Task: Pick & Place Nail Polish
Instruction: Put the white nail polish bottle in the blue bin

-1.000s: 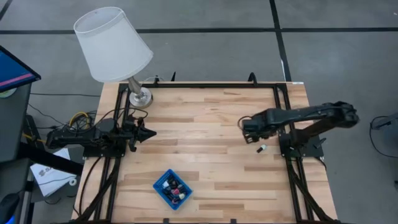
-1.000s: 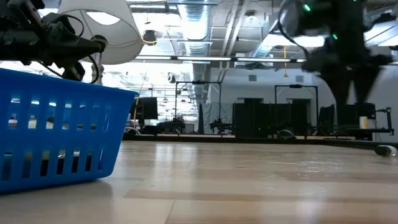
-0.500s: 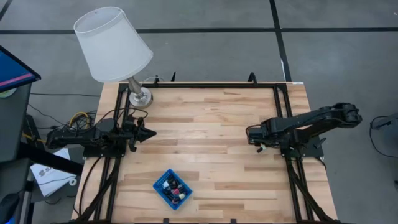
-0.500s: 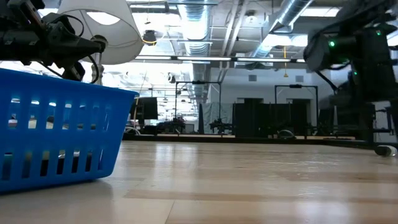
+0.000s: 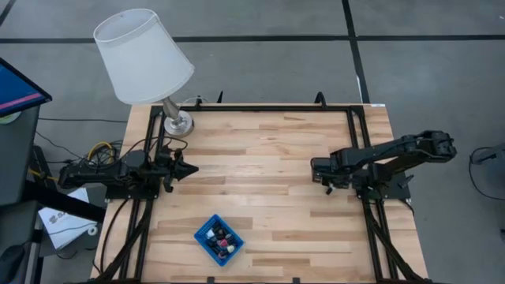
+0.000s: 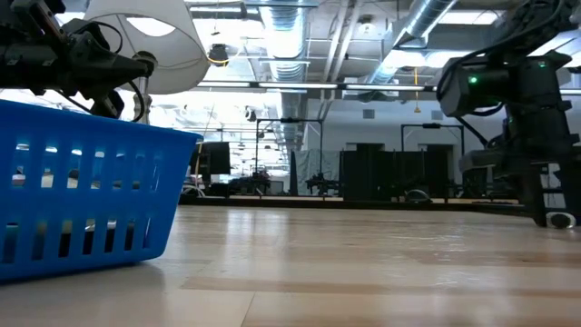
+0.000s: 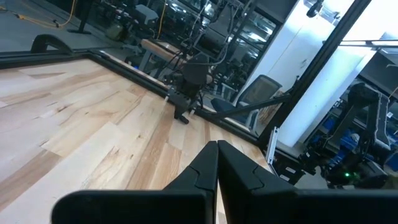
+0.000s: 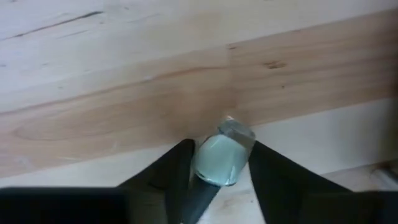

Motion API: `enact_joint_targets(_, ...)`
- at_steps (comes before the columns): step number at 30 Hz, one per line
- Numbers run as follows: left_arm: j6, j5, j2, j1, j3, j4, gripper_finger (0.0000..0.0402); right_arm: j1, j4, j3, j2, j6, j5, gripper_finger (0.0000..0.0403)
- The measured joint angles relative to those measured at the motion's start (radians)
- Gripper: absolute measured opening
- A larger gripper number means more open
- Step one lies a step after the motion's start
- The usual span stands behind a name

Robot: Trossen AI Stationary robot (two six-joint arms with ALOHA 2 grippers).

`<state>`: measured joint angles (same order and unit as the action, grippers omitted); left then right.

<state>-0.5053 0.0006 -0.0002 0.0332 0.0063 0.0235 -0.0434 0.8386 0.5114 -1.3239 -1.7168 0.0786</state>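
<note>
High view, read left to right: at the table's nine o'clock edge the left gripper (image 5: 188, 167) rests with its fingers pressed together, holding nothing; the left wrist view shows the two dark fingertips meeting in a point above the table (image 7: 93, 124). A lamp (image 5: 146, 59) with a white shade stands at eleven o'clock of the table. Near six o'clock, a little left of centre, sits the blue tray (image 5: 218, 239), with several small dark-capped bottles (image 5: 219, 239) inside. At three o'clock the right gripper (image 5: 328, 183) is down at the table. Right wrist view: its two fingers stand narrow on either side of a pale greenish bottle (image 8: 219, 159), each finger touching or all but touching the glass; the bottle lies between them on the wood. Low view: the tray's slotted wall (image 6: 86, 195) fills the left, and the right arm (image 6: 508, 100) reaches down at the right.
</note>
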Motion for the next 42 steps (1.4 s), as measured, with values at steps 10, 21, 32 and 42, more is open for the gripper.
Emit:
enact_joint_targets(10, 0.0, 0.0, 0.0, 0.0, 0.0, 0.0, 0.0001, 0.001, -0.012, 0.0, -0.001, 0.026, 0.002, 0.0101)
enact_joint_targets(21, 0.0, 0.0, 0.0, 0.0, 0.0, 0.0, 0.0001, 0.0, 0.017, 0.121, -0.004, 0.179, -0.098, 0.0089)
enact_joint_targets(32, 0.0, 0.0, 0.0, 0.0, 0.0, 0.0, 0.0001, 0.034, -0.306, 0.389, -0.061, 0.457, -0.185, 0.0097)
enact_joint_targets(42, 0.0, 0.0, 0.0, 0.0, 0.0, 0.001, 0.0001, 0.199, -0.445, 0.947, -0.517, 0.889, -0.098, 0.0097)
